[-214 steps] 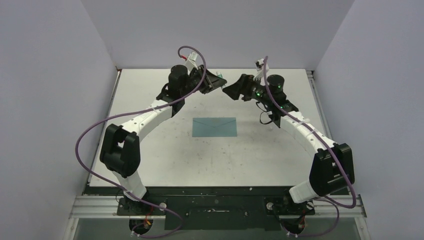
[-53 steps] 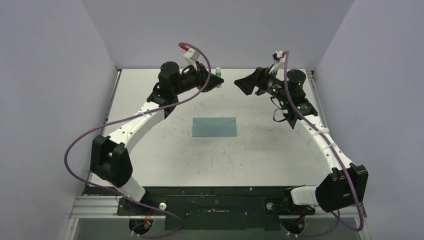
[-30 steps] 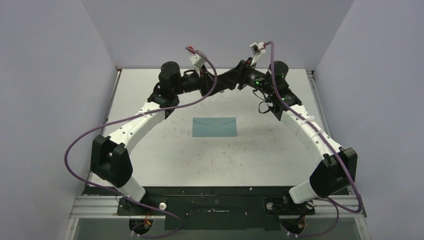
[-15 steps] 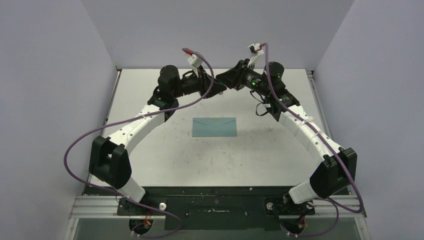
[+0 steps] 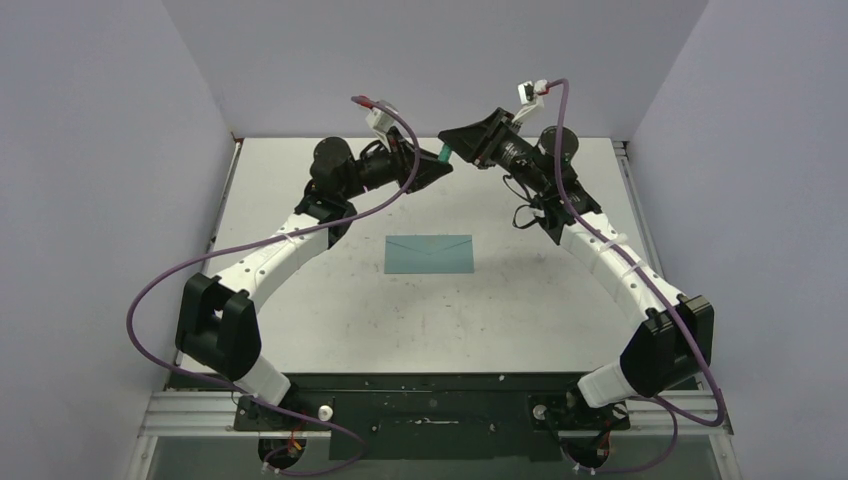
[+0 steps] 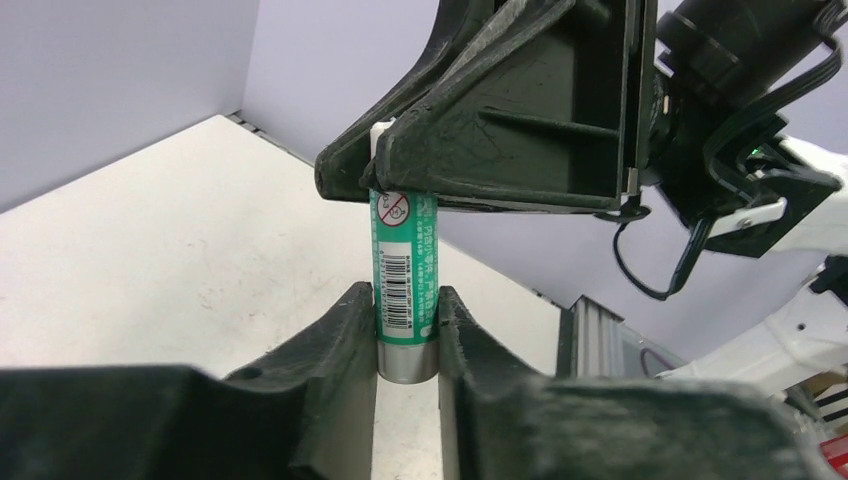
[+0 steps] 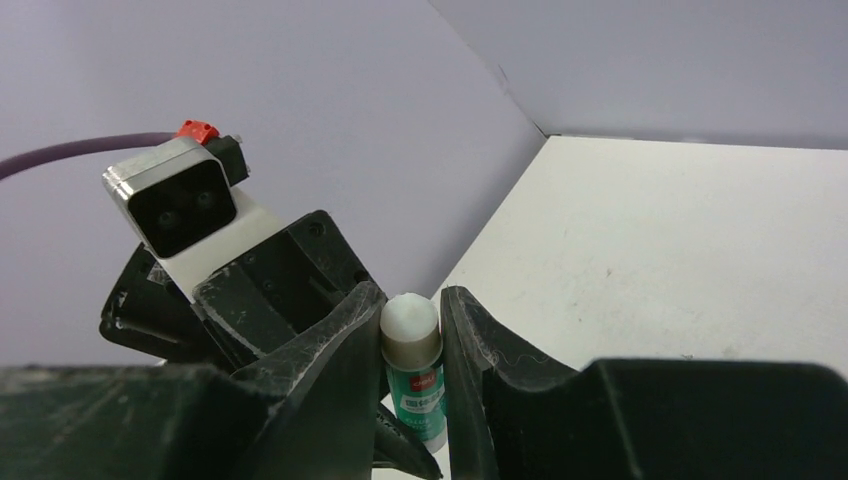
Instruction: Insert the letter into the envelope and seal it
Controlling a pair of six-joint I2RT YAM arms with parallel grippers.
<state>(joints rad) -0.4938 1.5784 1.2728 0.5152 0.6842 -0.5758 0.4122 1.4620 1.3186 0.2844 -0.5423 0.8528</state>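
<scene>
The teal envelope [image 5: 430, 254] lies flat at the table's middle, with neither gripper near it. The letter is out of view. At the back, above the table, a white-and-green glue tube [image 5: 443, 153] hangs between both grippers. My left gripper [image 5: 436, 165] is shut on its silver bottom end; in the left wrist view the fingers [image 6: 352, 320] press both sides of the glue tube [image 6: 405, 270]. My right gripper [image 5: 455, 146] is shut on the white cap end [image 7: 411, 318], its fingers either side of the glue tube [image 7: 418, 392].
The white table [image 5: 330, 300] is scuffed with dark marks. Purple walls close in the back and both sides. A metal rail [image 5: 627, 160] runs along the right edge. Purple cables loop off both arms.
My right gripper came in from the right, met the left gripper and shut on the tube's cap end. Both wrists then shifted slightly with the tube between them. The envelope stayed still.
</scene>
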